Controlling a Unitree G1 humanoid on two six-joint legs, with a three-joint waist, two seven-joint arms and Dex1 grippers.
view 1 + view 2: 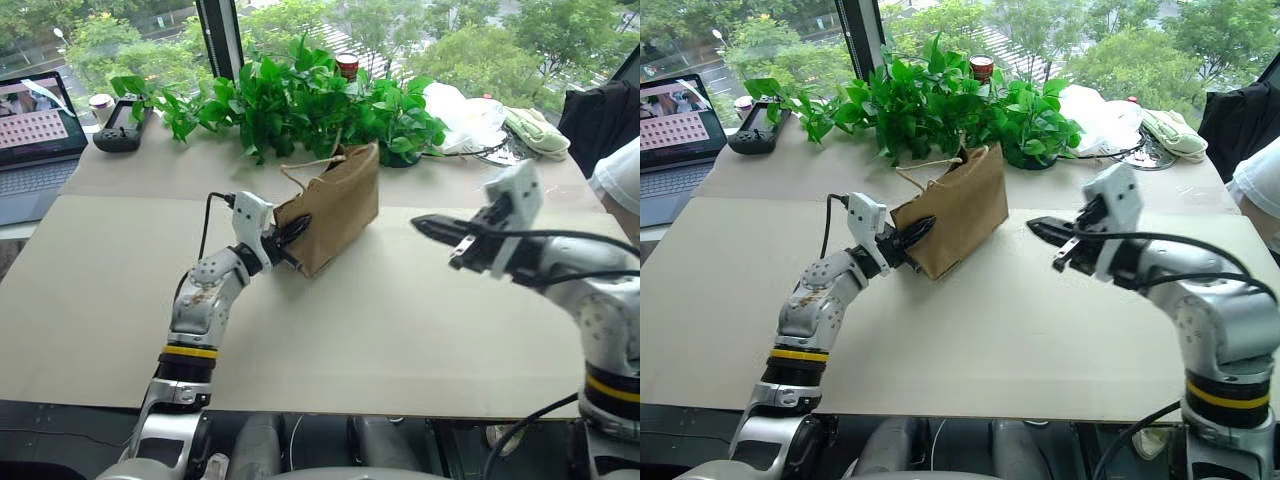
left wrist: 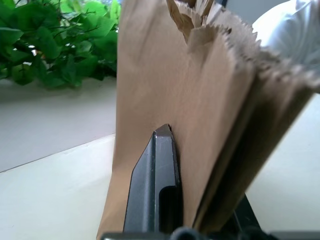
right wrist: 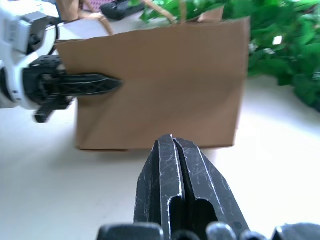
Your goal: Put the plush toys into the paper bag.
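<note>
The paper bag (image 1: 335,205) stands upright on the beige tabletop (image 1: 400,330), just in front of the leafy plants (image 1: 300,100). From the head views, the left pincer (image 1: 290,238) reaches to the bag's near end. The left wrist view adds the detail: one black finger (image 2: 155,185) lies flat against the bag's outer wall, the paper clamped between the closed fingers. The right wrist view shows the right pincer (image 3: 172,170) with its fingers pressed together on nothing, pointing at the bag's broad side from well apart. The head views also take in the surroundings: a laptop (image 1: 35,140) on the robot's left, a white plastic bag (image 1: 465,115) and pale green cloth (image 1: 535,130) by the window with trees outside.
</note>
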